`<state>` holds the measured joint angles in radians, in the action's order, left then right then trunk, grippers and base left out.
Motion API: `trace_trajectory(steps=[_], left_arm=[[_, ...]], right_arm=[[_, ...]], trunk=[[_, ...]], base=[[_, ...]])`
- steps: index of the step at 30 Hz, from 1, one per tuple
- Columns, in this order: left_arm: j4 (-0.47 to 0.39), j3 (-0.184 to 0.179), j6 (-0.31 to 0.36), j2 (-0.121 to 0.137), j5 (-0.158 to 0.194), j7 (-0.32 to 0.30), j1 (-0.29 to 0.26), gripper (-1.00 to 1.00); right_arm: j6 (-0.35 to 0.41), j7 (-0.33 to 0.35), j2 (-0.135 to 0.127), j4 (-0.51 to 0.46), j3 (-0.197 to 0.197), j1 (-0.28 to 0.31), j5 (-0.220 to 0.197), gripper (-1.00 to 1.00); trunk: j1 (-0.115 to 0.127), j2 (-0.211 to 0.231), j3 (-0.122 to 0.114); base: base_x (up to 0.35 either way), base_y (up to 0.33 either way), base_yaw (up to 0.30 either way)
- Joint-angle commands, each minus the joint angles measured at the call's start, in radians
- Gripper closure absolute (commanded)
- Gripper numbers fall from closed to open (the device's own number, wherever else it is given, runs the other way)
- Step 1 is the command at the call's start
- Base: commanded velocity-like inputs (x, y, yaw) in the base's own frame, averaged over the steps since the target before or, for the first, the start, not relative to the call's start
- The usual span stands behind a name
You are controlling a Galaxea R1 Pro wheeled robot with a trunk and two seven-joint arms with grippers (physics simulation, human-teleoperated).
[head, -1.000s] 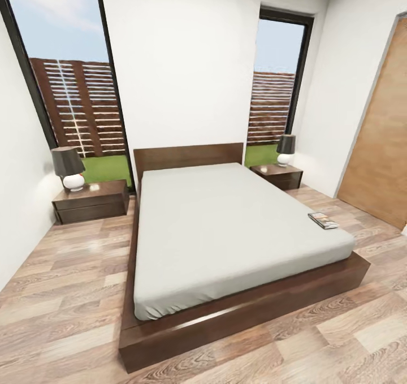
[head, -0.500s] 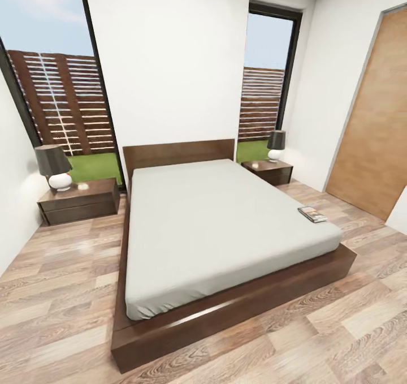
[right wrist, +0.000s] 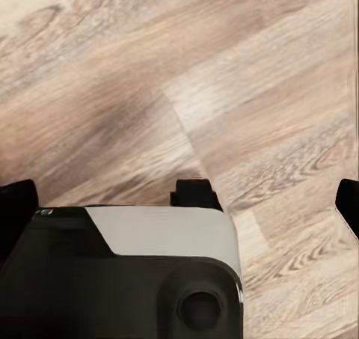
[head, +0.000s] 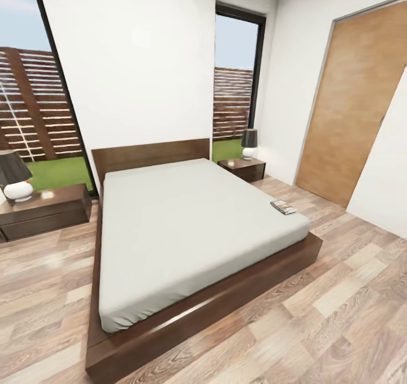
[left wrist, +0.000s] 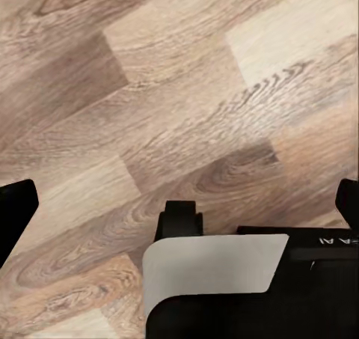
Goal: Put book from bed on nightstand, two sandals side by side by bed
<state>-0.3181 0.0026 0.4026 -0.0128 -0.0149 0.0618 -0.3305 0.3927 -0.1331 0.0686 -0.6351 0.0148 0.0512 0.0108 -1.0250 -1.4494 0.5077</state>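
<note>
Dark book [head: 283,206], lettering unreadable, grey bed [head: 186,225]

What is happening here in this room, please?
Nothing is being handled yet. The robot is looking over the bedroom from near the foot of the bed. The book lies on the mattress, close to its edge on the side of the wooden door. A nightstand with a lamp stands past it by the headboard, another nightstand on the opposite side. Both wrist cameras face the wood floor.

Black wrist housing [left wrist: 254,309] with pale grey panel, faint white lettering; black finger tips [left wrist: 15,208] at edges.
</note>
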Motion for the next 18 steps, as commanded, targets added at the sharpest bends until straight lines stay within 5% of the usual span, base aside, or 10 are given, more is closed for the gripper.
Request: trace_trajectory(steps=[1, 2, 9, 18], left_arm=[[-0.003, 0.000, 0.020, -0.001, -0.003, 0.006, -0.012, -1.00], [-0.004, -0.001, 0.071, -0.003, -0.014, 0.013, -0.056, -1.00], [-0.032, 0.002, 0.112, -0.008, -0.022, 0.035, -0.121, -1.00], [-0.041, 0.009, 0.034, -0.048, -0.008, 0.044, -0.131, -1.00]], right_arm=[[0.008, -0.008, 0.003, -0.015, 0.004, 0.002, 0.001, -1.00], [0.014, -0.020, 0.010, -0.056, 0.015, 0.019, 0.002, -1.00], [0.017, -0.027, 0.014, -0.088, 0.026, 0.061, 0.000, -1.00], [-0.040, 0.008, 0.010, -0.085, 0.017, 0.067, -0.016, -1.00]], trunk=[[0.000, -0.001, 0.001], [0.000, -0.001, 0.001], [0.000, -0.001, 0.001], [0.000, -0.001, 0.001]], base=[[0.000, 0.000, -0.280], [0.000, 0.000, -0.280], [0.000, 0.000, -0.281], [0.000, 0.000, -0.282]])
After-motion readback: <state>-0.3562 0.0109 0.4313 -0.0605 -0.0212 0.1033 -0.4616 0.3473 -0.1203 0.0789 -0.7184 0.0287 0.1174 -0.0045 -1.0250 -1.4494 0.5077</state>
